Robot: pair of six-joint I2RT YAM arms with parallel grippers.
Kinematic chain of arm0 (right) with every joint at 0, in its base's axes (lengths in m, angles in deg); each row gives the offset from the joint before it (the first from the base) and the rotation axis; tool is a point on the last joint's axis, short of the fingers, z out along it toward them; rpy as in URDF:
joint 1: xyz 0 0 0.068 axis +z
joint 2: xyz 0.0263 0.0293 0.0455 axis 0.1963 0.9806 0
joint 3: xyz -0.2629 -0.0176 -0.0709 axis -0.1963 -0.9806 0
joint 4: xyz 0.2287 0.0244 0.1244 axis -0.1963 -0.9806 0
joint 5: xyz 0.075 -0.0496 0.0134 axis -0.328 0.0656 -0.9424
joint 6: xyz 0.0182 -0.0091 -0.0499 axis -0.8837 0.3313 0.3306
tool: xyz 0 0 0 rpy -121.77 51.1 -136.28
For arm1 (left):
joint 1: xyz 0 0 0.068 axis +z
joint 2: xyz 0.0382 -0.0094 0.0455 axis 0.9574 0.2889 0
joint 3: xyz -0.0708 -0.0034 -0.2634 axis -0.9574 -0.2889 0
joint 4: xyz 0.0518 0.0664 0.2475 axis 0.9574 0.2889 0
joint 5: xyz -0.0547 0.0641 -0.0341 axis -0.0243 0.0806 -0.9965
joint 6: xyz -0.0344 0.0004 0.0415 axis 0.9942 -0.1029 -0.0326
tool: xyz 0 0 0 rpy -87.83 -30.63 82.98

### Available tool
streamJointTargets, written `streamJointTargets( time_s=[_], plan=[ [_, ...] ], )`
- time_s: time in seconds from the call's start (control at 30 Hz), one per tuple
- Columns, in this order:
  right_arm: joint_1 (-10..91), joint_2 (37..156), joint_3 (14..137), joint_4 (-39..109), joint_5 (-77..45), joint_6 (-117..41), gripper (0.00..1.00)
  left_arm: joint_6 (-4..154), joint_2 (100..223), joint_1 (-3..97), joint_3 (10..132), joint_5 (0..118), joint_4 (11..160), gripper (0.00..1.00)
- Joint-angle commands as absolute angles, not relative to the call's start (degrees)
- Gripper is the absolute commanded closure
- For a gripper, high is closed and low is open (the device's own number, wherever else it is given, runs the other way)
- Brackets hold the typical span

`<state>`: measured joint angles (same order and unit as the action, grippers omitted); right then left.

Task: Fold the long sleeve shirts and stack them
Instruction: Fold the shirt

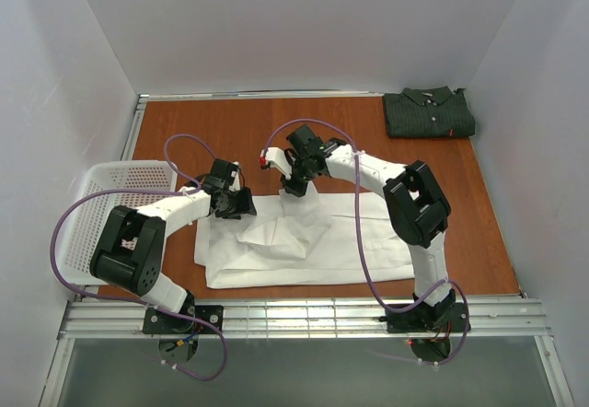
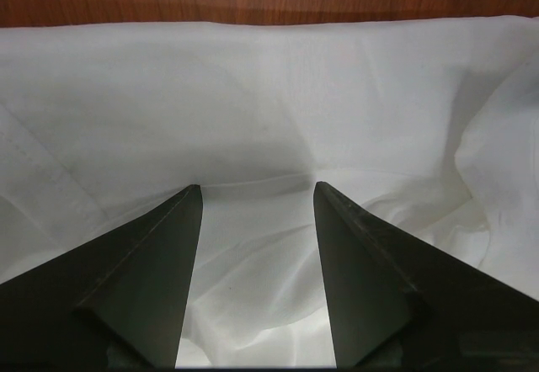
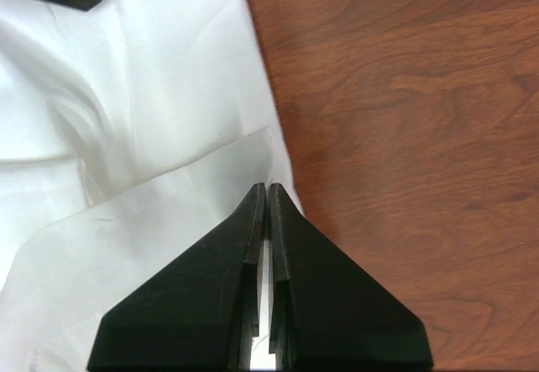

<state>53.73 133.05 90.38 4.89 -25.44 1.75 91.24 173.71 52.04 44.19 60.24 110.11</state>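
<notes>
The white long sleeve shirt (image 1: 304,246) lies partly folded and rumpled on the wooden table, in front of both arms. My right gripper (image 1: 294,186) (image 3: 266,187) is at the shirt's far edge, shut on the white cloth (image 3: 168,94), and a strip of fabric shows between its jaws. At the shirt's far left corner, my left gripper (image 1: 235,206) (image 2: 257,185) is open, its fingertips resting down on the white cloth (image 2: 269,94), which shows loose between them. The dark shirt (image 1: 429,112) sits folded at the back right corner.
A white mesh basket (image 1: 115,186) stands at the table's left edge beside the left arm. Bare wood (image 3: 404,136) lies right of the shirt's edge. White walls close in the back and both sides.
</notes>
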Motion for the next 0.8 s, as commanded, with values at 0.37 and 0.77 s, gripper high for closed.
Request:
streamJointTargets(
  time_s=[0.37, 0.77],
  plan=[
    [65.89, 105.00, 70.83, 3.16, -24.00, -9.48, 0.99, 92.45, 177.23, 52.90, 46.56, 62.14, 110.68, 0.49],
    [71.35, 85.91, 56.32, -0.88, -29.35, -17.75, 0.99, 98.61, 194.55, 59.23, 62.29, 58.00, 108.40, 0.49]
  ],
)
